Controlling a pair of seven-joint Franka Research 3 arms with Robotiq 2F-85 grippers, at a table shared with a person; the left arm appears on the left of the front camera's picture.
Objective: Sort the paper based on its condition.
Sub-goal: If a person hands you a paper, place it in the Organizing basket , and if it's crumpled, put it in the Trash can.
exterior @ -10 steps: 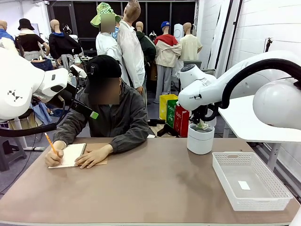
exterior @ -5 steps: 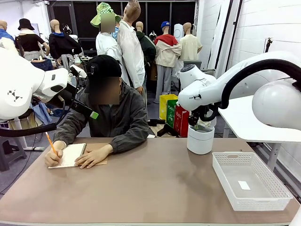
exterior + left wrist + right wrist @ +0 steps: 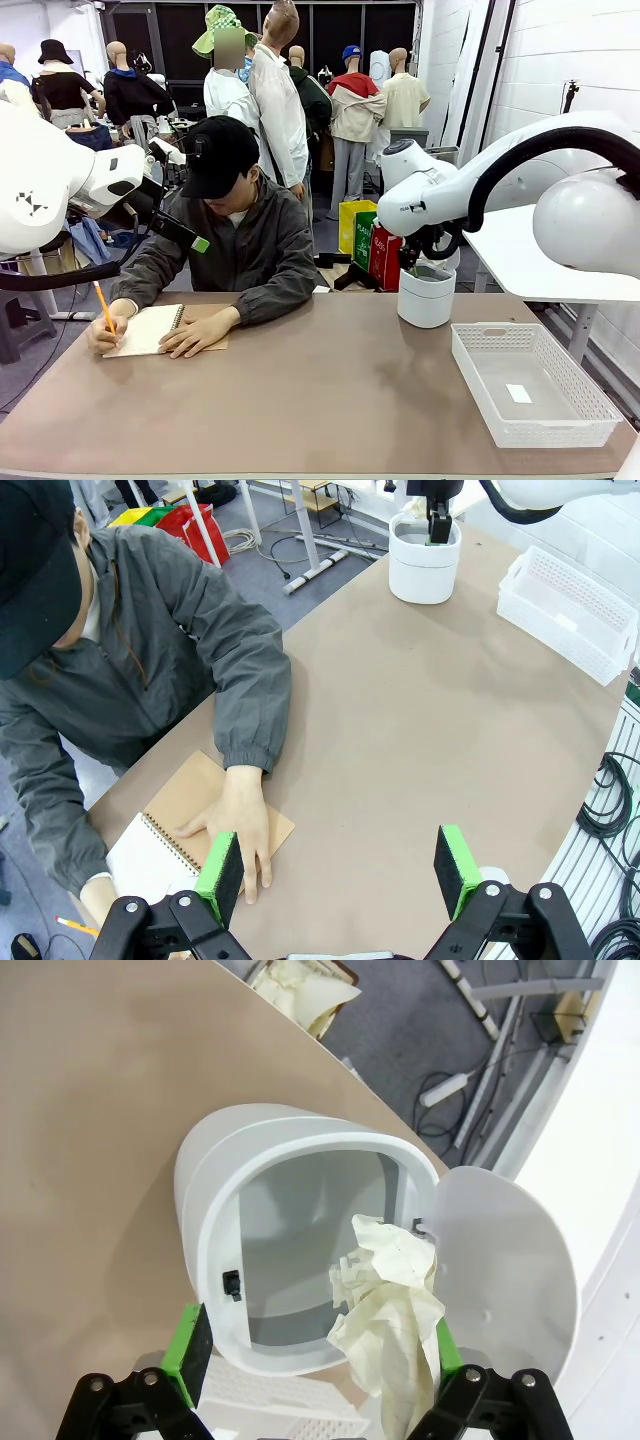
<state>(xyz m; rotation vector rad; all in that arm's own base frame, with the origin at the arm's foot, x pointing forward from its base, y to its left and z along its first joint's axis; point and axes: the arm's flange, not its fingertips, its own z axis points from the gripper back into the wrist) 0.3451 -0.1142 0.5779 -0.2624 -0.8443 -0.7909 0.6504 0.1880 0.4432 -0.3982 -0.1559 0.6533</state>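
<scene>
Since a second ago, the right gripper (image 3: 425, 262) has gone from pinching a crumpled wad above the white bin (image 3: 426, 298) to standing with its fingers spread wide over the bin's mouth, and the wad no longer shows above the rim in the front view. In the right wrist view the crumpled paper (image 3: 392, 1312) hangs between the spread fingers, close against the right-hand pad (image 3: 446, 1338) and over the bin's open mouth (image 3: 300, 1250). Its lower end lies across the near rim. I cannot tell whether it touches that pad or is falling free. The left-hand pad (image 3: 190, 1352) is well clear of it. Judgement: the grip is released, so this damaged sheet is being sorted to the bin, but I cannot confirm that it has dropped in. It may snag on the pad or the rim. The white tray (image 3: 590, 395), just beside the bin on the table (image 3: 340, 400), holds no sheet, only a tiny white sticker (image 3: 518, 393). The left gripper (image 3: 338, 875) hovers with fingers wide and empty above the table, near the person's hand (image 3: 238, 815) resting on a spiral notebook (image 3: 155, 845). The person's other hand (image 3: 103, 335) writes in it with a pencil (image 3: 104, 305).
</scene>
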